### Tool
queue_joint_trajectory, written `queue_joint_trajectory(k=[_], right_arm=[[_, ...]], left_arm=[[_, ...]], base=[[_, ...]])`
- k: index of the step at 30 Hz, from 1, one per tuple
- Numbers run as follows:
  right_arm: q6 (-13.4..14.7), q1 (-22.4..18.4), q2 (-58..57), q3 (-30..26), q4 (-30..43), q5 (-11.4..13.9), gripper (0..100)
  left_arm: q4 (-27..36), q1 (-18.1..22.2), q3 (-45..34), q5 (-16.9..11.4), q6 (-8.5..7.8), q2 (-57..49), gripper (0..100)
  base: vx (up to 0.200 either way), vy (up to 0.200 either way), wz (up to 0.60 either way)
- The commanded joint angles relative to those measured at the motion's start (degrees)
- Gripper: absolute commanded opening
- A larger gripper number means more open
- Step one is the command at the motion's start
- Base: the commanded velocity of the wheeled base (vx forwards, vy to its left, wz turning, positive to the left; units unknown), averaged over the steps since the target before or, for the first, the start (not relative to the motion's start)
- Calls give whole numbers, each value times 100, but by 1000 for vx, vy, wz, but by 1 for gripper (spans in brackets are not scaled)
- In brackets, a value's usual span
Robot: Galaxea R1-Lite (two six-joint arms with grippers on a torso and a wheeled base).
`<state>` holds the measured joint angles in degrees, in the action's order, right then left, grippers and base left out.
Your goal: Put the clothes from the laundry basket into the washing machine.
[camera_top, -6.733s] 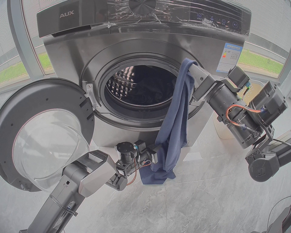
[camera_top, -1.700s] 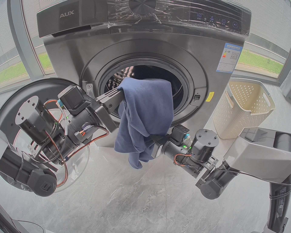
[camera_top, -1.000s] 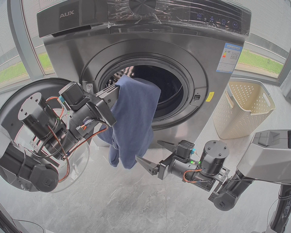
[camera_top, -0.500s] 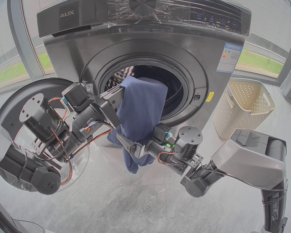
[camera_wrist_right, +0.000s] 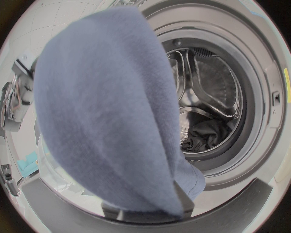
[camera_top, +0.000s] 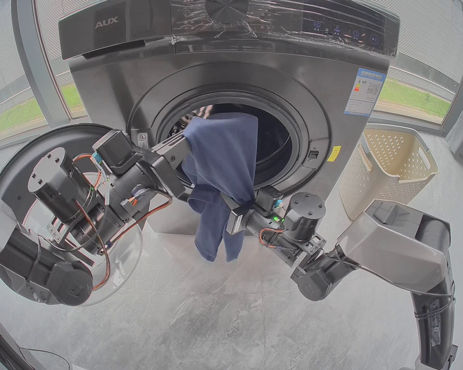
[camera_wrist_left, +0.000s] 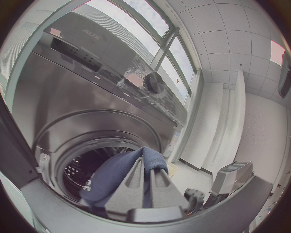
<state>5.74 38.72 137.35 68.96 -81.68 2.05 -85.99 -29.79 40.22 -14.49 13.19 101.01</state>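
The right gripper point(camera_top: 232, 212) is under the blue garment point(camera_top: 226, 154), its fingers now buried in cloth, clamped on it. Just above it, the left gripper point(camera_top: 187, 138) pinches the top fold at the mouth of the washing machine drum point(camera_top: 276, 139). Loading looks close.

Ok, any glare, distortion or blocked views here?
Head view: window light glints off the plastic wrap atop the washing machine, whose straight edges bow. Left wrist view: black corners ring the picture; the left gripper is shut on the blue garment. Right wrist view: the garment hides part of the drum.
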Motion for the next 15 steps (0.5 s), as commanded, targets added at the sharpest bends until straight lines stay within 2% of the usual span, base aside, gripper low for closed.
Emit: queue_joint_trajectory(k=[1, 3, 6, 7, 8, 11, 15], right_arm=[[32, -233, -666, -384, -24, -3, 0], [59, -242, -877, -471, -6, -3, 0], [67, -172, -1228, -551, 38, -3, 0], [67, -172, -1228, -551, 38, -3, 0], [67, -128, -1360, -612, 47, -11, 0], [67, 13, -1492, -814, 38, -11, 0], [67, 110, -1562, -999, 29, -3, 0]], left_arm=[[65, 501, -225, 61, -36, 50, 0], [109, 659, -374, 61, -80, 112, 0], [179, 765, -805, -18, -405, 367, 0], [179, 765, -805, -18, -405, 367, 0], [153, 782, -1130, -71, -721, 630, 0], [65, 791, -1446, -97, -1082, 1017, 0], [-76, 896, -1587, -97, -1275, 1351, 0]], base=[[0, 0, 0], [0, 0, 0], [0, 0, 0], [0, 0, 0], [0, 0, 0], [0, 0, 0], [0, 0, 0]])
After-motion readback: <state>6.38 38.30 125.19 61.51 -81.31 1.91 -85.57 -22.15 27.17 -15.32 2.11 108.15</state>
